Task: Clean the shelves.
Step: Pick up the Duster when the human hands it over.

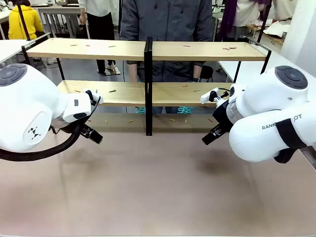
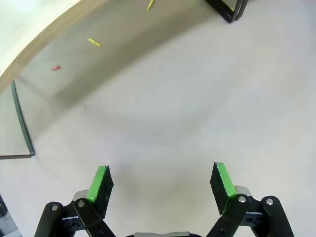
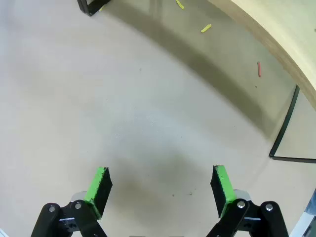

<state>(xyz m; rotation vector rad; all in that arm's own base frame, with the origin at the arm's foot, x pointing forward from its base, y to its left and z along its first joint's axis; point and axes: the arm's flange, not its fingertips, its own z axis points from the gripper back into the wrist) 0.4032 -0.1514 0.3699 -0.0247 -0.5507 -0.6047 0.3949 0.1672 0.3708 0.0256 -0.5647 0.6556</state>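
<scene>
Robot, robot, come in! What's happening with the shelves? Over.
Left gripper open, empty. Right gripper open, empty. Shelves littered with small scraps. Person standing behind.

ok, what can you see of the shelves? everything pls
The shelves are a wide two-tier rack: long light-wood boards in a thin black metal frame with a black post at front centre. They stand upright and level across the far part of the brown tabletop. Small yellow, red and brown scraps lie scattered on both boards and under the lower one.
</scene>
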